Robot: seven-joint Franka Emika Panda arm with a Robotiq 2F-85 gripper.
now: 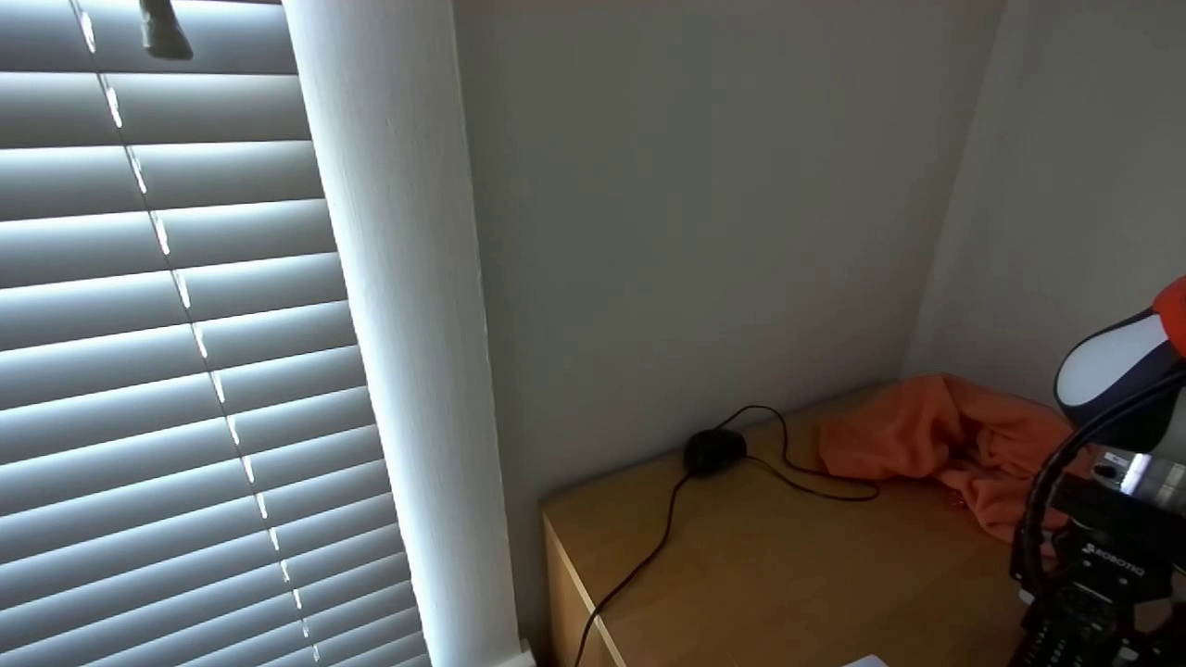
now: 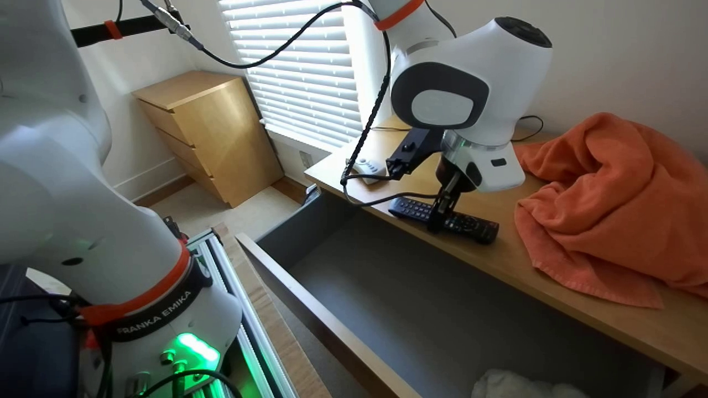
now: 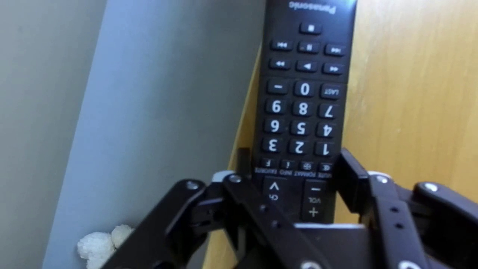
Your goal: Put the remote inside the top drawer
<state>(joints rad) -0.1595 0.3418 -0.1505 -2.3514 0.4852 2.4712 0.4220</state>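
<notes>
The remote (image 2: 473, 226) is a black slab with buttons near the front edge of the wooden dresser top (image 2: 553, 276). In the wrist view the remote (image 3: 302, 97) runs lengthwise between the jaws. My gripper (image 2: 438, 215) points down over its middle. In the wrist view the gripper (image 3: 293, 164) has one finger against each long side, so it is shut on the remote. The remote still lies on the dresser top. The lower end of the remote is hidden by the gripper. The top drawer (image 2: 387, 293) is pulled open just in front of and below the remote.
An orange cloth (image 2: 619, 210) lies heaped on the dresser top. A white fluffy thing (image 2: 525, 384) is in the drawer's near end. A pale device with buttons (image 2: 369, 168) lies behind the remote's far end. A black plug with cable (image 1: 713, 451) sits by the wall.
</notes>
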